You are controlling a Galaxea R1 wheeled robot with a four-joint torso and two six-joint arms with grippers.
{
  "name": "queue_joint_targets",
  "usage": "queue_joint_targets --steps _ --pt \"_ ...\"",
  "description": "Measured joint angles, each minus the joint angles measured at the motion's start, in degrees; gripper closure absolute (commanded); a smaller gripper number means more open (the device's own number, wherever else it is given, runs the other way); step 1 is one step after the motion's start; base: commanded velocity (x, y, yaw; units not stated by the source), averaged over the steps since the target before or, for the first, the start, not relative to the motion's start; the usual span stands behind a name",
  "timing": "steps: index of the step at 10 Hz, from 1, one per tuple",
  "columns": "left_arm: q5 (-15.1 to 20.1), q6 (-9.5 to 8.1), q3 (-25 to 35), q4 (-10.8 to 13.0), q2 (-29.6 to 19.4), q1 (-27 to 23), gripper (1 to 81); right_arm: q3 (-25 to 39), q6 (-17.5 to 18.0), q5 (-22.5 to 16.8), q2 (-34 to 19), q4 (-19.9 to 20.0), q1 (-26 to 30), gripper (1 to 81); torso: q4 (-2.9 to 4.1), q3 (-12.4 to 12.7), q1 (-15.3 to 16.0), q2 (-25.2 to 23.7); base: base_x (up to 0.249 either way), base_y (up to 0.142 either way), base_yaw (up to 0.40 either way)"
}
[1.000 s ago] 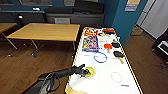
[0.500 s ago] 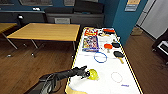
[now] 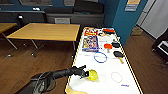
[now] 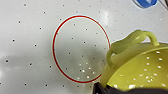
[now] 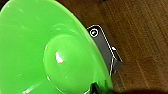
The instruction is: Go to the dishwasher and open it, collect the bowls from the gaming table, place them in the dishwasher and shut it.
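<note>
Yellow bowl's shifted: left claw point(image 3: 84, 73) still pinching it, now above table point(image 3: 107, 86); right one clamps green bowl point(image 5: 47, 52), collection done.

Two bowls are counted: one pale yellow-green bowl point(image 3: 93, 74) with holes and a loop handle above the white bench point(image 3: 107, 85), seen close in the left wrist view point(image 4: 140, 67), and one bright green bowl point(image 5: 42, 55) seen in the right wrist view. On the bench, two board-game boxes point(image 3: 90, 43) are counted, along with three paddles point(image 3: 118, 55), one blue ring point(image 3: 100, 57) and two thin drawn circles, one of them the red circle point(image 4: 81, 48). Two wood-topped tables point(image 3: 47, 31) are counted beside the bench, and one robot arm with its hand point(image 3: 84, 72) is seen.
</note>
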Motion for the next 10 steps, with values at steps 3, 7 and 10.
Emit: queue_joint_targets --steps 3,7,10 --pt "-0.1 -0.17 16.4 0.0 -10.2 -3.5 81.1 0.7 0.0 -1.1 -0.6 0.0 0.0 81.1 0.00 0.0 0.0 0.0 0.000 0.000 0.000" --pt "0.4 -0.33 35.5 0.0 -32.0 -4.5 81.1 2.2 -0.3 -2.1 -0.6 -0.9 -1.1 81.1 0.00 0.5 0.0 0.0 0.000 0.000 0.000" --pt "0.3 0.09 45.4 1.2 -44.8 0.8 81.1 2.9 -0.3 -2.0 -0.6 -1.3 -1.5 81.1 0.00 5.6 0.0 0.0 0.000 0.000 0.000"
